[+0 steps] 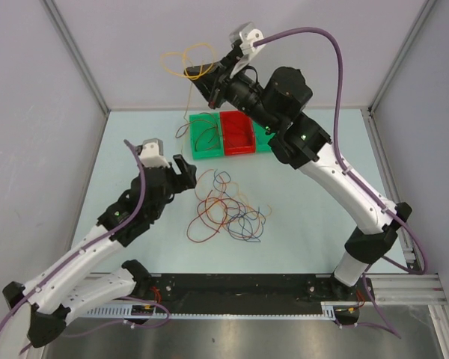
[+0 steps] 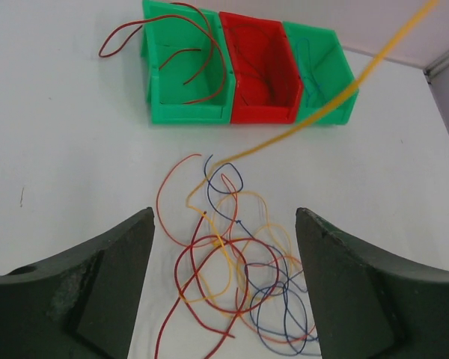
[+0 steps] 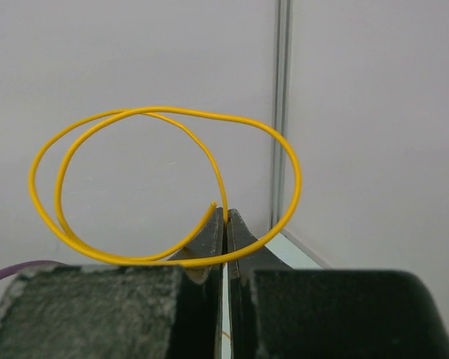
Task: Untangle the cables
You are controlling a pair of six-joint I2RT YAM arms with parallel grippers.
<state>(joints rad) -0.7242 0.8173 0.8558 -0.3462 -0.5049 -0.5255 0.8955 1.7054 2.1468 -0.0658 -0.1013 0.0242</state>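
The cables point(image 1: 228, 213) lie in a loose tangle of red, orange, yellow and blue loops on the pale table. My left gripper point(image 1: 188, 176) hovers open just left of the tangle. In the left wrist view its fingers point(image 2: 97, 284) frame the tangle of cables point(image 2: 239, 277) with nothing between them. My right gripper point(image 1: 203, 77) is raised high at the back, shut on a yellow cable point(image 3: 165, 179) that curls in a double loop above the closed jaws point(image 3: 226, 217). A yellow strand point(image 2: 322, 112) hangs slack from my right gripper.
Three small bins stand in a row behind the tangle: a green bin point(image 1: 208, 134) holding brown-red cables, a red bin point(image 1: 237, 132), and another green bin point(image 1: 263, 138). Grey walls enclose the table on three sides.
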